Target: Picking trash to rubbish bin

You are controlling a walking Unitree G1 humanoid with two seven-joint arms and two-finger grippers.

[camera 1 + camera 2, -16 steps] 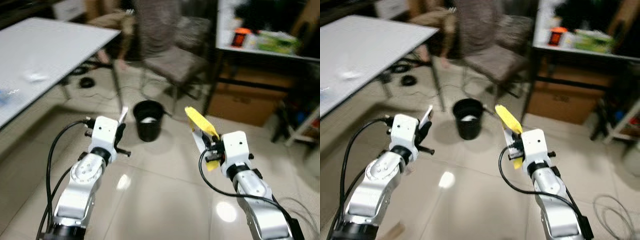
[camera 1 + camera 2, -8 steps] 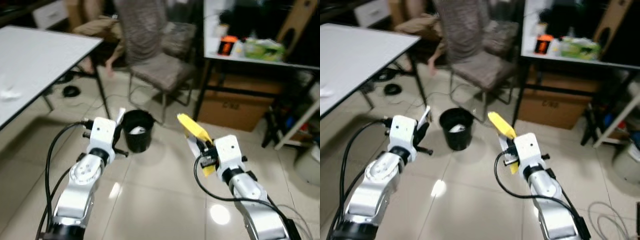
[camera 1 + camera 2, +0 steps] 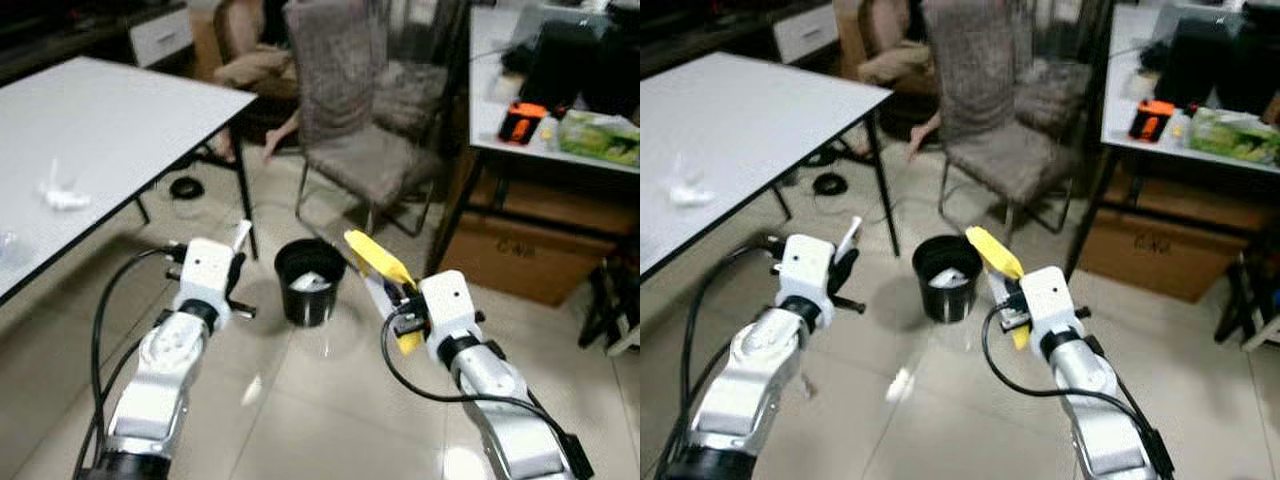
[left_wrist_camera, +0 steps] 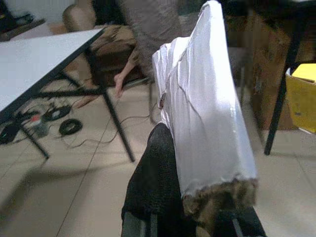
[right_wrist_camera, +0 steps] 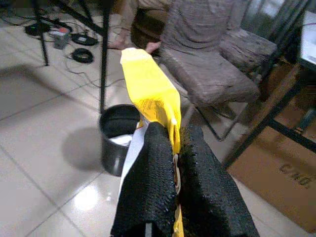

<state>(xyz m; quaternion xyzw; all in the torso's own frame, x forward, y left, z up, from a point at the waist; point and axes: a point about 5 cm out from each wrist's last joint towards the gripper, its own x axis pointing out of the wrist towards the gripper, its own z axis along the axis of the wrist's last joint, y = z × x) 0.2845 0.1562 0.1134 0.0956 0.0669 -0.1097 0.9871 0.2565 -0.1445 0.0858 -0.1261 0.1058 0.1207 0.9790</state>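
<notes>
The black rubbish bin (image 3: pixel 311 282) stands on the tiled floor just ahead, between my two arms, with white trash inside. My right gripper (image 3: pixel 401 296) is shut on a yellow wrapper (image 3: pixel 377 262) that sticks up toward the bin's right side. In the right wrist view the wrapper (image 5: pixel 150 96) is pinched between the black fingers (image 5: pixel 153 173), and the bin (image 5: pixel 118 140) lies beyond them. My left gripper (image 3: pixel 237 266) is shut on a white wrapper (image 4: pixel 200 118), held to the left of the bin.
A white table (image 3: pixel 100 125) with a crumpled tissue (image 3: pixel 62 195) runs along the left. Behind the bin stands a grey chair (image 3: pixel 365 150). A desk (image 3: pixel 545 150) with a cardboard box (image 3: pixel 525 255) beneath it is at the right. A person's foot (image 3: pixel 274 140) rests near the chair.
The camera has moved and the bin now sits lower and closer between the arms. Both grippers keep their hold on the wrappers.
</notes>
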